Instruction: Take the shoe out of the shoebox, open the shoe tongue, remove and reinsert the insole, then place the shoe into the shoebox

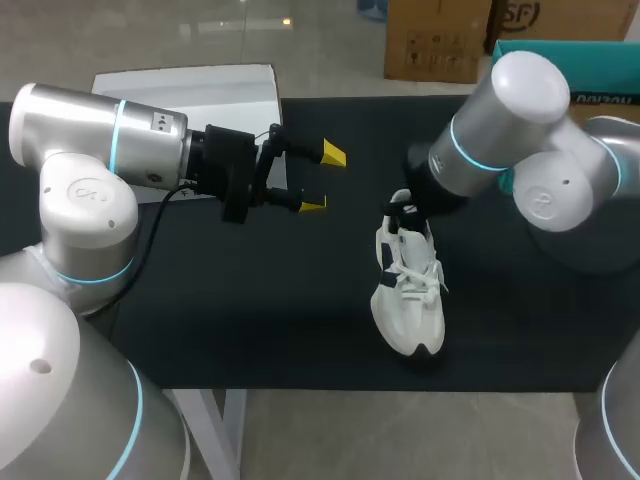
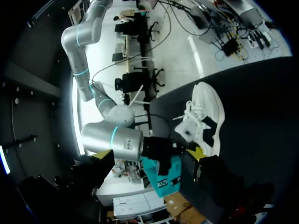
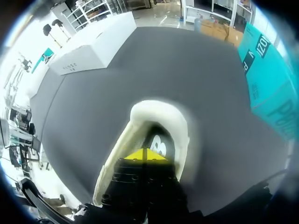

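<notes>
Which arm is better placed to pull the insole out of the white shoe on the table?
Right. The right hand has its tips together inside the heel opening of the shoe. The left hand hangs open, apart from the shoe, so it would likely have farther to travel.

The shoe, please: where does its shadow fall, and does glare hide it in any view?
Head view: the shoe throws a faint shadow on the table around its toe. Left wrist view: evenly lit, no glare. Right wrist view: the right gripper darkens its opening.
</notes>
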### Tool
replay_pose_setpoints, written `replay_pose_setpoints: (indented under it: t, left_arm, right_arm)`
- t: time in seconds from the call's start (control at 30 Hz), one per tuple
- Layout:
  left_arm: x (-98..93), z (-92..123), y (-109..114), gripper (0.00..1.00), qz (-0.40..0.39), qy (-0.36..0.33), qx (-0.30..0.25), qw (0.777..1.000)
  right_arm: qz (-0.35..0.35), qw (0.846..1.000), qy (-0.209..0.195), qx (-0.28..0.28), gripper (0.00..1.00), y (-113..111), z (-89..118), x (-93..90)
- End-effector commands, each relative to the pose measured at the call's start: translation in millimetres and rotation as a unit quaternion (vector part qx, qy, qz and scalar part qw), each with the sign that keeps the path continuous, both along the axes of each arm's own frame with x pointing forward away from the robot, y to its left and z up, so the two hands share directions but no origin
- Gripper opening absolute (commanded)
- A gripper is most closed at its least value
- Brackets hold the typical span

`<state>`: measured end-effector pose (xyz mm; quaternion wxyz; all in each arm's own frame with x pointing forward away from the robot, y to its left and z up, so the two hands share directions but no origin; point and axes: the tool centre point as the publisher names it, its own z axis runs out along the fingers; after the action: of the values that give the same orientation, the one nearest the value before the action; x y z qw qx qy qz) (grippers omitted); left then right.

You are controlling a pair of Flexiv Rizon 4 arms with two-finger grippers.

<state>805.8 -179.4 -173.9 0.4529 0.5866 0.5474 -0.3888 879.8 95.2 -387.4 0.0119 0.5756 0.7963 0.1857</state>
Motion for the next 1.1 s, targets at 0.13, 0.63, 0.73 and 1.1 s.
replay_pose_setpoints:
  t: [0.13,0.63,0.73,1.1]
  left_arm:
    - [-0.1,0,0,1.0,0.0,0.0,0.002,1.0]
    - [-0.1,0,0,1.0,0.0,0.0,0.002,1.0]
    - [-0.1,0,0,1.0,0.0,0.0,0.002,1.0]
    - [-0.1,0,0,1.0,0.0,0.0,0.002,1.0]
  right_arm:
    - [-0.001,1.0,0.021,-0.008,0.0,1,-34,-7.3]
    - [-0.009,1.0,-0.008,-0.025,0.0,-8,2,-6.2]
    - [-0.01,0.999,-0.021,-0.035,0.0,-12,14,-8.4]
    - [0.007,0.998,-0.001,-0.055,0.0,-12,-6,-5.8]
